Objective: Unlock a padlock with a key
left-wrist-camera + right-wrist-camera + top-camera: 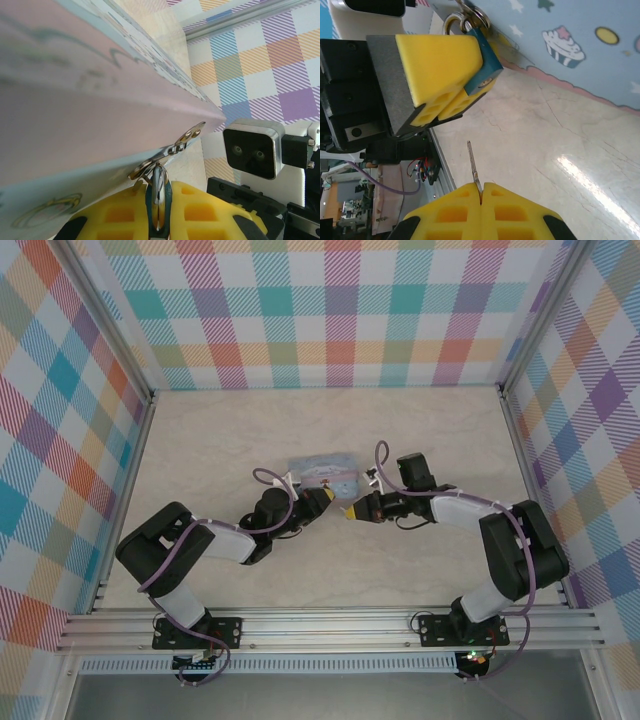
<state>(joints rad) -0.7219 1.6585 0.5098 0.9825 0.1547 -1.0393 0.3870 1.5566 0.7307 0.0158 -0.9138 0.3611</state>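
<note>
Yellow foam pads of the left gripper (pixel 472 80) are clenched on the padlock (pixel 483 66), its blue body pinched between them at the near edge of the tin (pixel 580 45). The tin is pale blue with cupcakes and stars printed on it. In the left wrist view the same gripper (pixel 159 212) clamps the padlock (pixel 159 190) just beneath the tin's metal hasp (pixel 172 148). The thin shackle (pixel 149 172) reaches up to touch that hasp; whether it passes through a hole there is hard to tell.

On the near side of the tin, the right gripper (pixel 481 192) is pressed tight on the key (pixel 473 167). The key is a dark sliver sticking out from between the pads, its tip aimed towards the padlock's lower end but apart from it, with bare table (pixel 555 140) between them.

From above, the tin (pixel 320 468) sits at the middle of the pale marbled table (pixel 420 430). The left gripper (pixel 328 497) is against its near edge, and the right gripper (pixel 350 511) is just beside it, tip to tip.
</note>
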